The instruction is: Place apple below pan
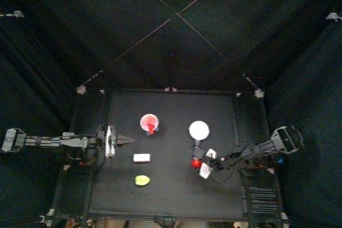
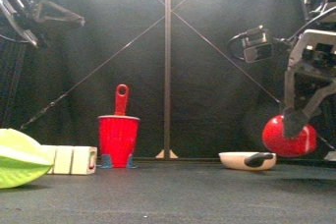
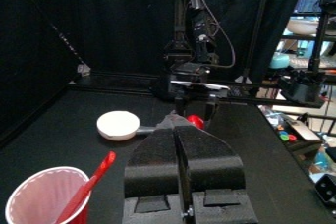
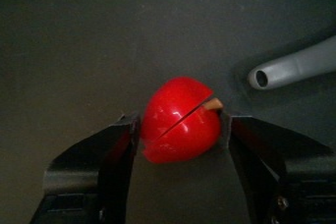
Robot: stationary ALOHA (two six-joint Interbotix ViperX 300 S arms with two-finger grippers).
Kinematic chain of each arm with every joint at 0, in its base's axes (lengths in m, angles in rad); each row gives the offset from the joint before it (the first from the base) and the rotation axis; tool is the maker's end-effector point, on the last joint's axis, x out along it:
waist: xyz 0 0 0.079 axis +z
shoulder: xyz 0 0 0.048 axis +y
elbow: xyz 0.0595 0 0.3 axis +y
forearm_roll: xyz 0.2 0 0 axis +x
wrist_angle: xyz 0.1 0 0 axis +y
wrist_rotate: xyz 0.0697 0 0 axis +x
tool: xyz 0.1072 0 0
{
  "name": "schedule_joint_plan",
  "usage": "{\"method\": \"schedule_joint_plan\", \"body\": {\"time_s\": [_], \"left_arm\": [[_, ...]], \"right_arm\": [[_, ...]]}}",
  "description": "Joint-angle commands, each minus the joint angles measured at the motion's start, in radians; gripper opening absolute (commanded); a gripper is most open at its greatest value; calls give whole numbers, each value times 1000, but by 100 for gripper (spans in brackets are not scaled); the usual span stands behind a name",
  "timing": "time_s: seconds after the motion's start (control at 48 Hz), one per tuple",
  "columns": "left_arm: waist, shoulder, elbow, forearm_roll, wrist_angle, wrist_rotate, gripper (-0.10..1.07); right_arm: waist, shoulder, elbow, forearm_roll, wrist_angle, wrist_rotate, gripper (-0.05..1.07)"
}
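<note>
The bench is a small black surface inside the black curtains, and both arms reach over it from opposite sides. The left arm stays at the left edge of the bench, away from all the objects; its pincer has the two jaws pressed together with nothing between them.

The right arm comes in from the right, and its pincer is clamped on the apple, one jaw on each side of it. The apple is red with a short brown stem, and in the front view it sits low, just above the bench surface or touching it; I cannot tell which. From above the apple is near the right half of the bench, towards the front edge, and the pan, a white round dish, is just behind it. In the front view the pan lies flat on the bench with its grey handle pointing close to the apple.

A red cup stands upright in the left-middle of the bench, with a red utensil standing inside it. In front of the cup is a small white block, and closer to the front edge lies a yellow-green round thing, well apart from the apple
</note>
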Motion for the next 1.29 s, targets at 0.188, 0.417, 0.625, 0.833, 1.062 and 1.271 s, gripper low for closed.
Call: {"method": "schedule_joint_plan", "body": {"time_s": [0.188,0.417,0.625,0.833,1.062,1.271], "left_arm": [[0,6,-14,0,-9,0,-3],[2,6,-14,0,-9,0,-3],[0,6,-12,0,-9,0,-3],[2,6,-12,0,-9,0,-3],[2,6,-11,0,-9,0,-3],[2,6,-11,0,-9,0,-3]], "right_arm": [[-5,28,-25,14,-32,2,73],[-5,29,-23,14,-34,2,80],[-6,29,-23,14,-32,2,86],[-8,31,-21,15,-29,2,93],[-12,37,-21,14,-28,6,100],[-12,41,-21,15,-23,2,101]]}}
